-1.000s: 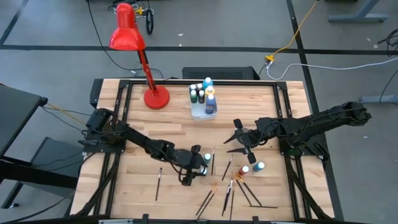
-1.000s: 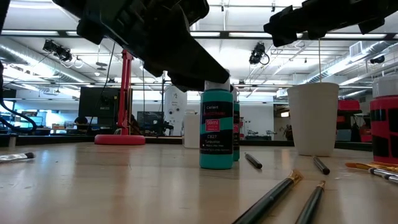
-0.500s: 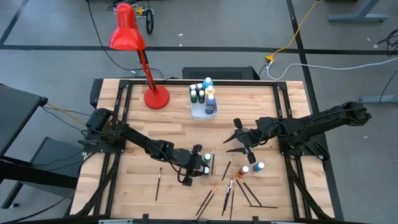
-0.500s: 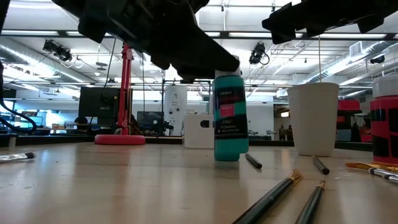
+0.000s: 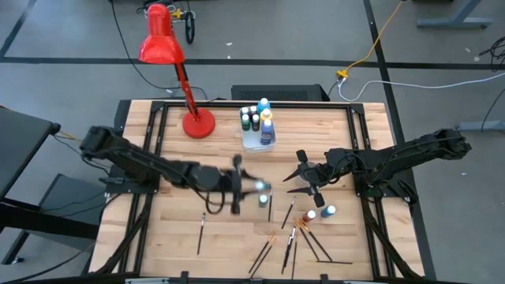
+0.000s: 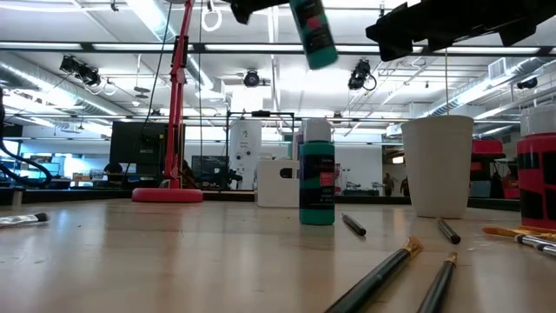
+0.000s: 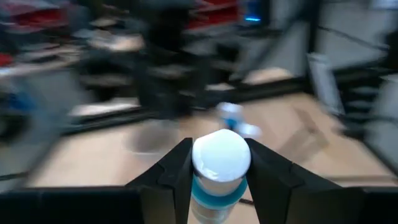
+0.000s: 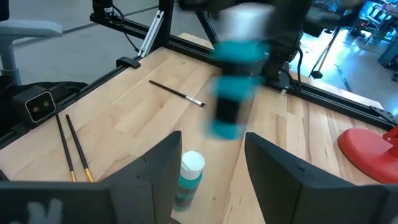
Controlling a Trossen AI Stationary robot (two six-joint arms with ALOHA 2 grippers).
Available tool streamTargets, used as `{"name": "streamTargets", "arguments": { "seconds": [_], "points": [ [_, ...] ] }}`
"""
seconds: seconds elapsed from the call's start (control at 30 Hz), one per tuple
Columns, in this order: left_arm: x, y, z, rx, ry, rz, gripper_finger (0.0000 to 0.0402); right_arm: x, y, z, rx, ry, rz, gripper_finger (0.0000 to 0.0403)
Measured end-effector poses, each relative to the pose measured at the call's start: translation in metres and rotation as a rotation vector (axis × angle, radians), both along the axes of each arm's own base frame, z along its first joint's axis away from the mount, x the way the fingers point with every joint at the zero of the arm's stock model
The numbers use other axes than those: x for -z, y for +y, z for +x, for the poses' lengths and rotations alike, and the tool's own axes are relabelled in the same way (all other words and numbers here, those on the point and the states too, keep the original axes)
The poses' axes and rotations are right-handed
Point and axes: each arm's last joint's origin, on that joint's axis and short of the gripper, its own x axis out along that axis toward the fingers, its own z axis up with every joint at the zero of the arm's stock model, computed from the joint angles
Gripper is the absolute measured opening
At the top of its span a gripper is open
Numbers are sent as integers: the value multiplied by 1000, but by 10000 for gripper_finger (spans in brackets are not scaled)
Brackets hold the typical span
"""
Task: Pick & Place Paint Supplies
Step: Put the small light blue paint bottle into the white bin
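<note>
My left gripper is shut on a teal paint bottle with a white cap, held high above the table's middle. A second teal bottle stands upright on its base on the wood just below it. My right gripper hovers open to the right of both, with nothing between its fingers. In the right wrist view the lifted bottle is a blur above the standing one. Two more bottles and several thin brushes lie near the front. My left gripper pinches the bottle's upper end, at the white cap, between its two fingers. The fingers reach in nearly level from the table's left. The bottle is lifted clear and hangs tilted, its teal body slanting down below the fingers.
A white tub holding several bottles stands at the far middle. Beside it is a red desk lamp, its base on the wood and its head beyond the far edge. A lone brush lies front left.
My left gripper has risen well above the table and drawn a little toward the far edge, taking one teal bottle with it. That bottle stood upright next to the other; now it is lifted clear and tipped. The second bottle stays where it was.
</note>
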Motion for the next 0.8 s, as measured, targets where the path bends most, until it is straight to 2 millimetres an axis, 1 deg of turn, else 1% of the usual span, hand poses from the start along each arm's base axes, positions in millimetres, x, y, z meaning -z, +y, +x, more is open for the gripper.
{"name": "streamTargets", "arguments": {
  "seconds": [0.1,0.17,0.23,0.33,0.4,0.5,0.57,0.67,0.8],
  "points": [
    [-20,20,-8,-113,-58,35,138,0,0,0,0,0,0,178],
    [-28,34,-12,-179,-66,61,142,0,0,0,0,0,0,178],
    [-28,50,-11,-249,-58,70,138,0,0,0,0,0,0,178],
    [-23,79,-9,-367,-9,77,130,0,0,0,0,-1,0,178],
    [-17,99,-6,-438,9,61,130,0,0,0,0,-1,0,178],
    [-1,126,-3,-524,78,24,135,0,0,0,0,-1,0,178],
    [7,141,1,-536,90,-3,141,0,0,0,0,1,0,178],
    [25,159,8,-526,134,-47,137,0,0,0,0,0,0,178],
    [51,178,18,-547,174,-76,131,0,0,0,0,0,0,178]
  ]
}}
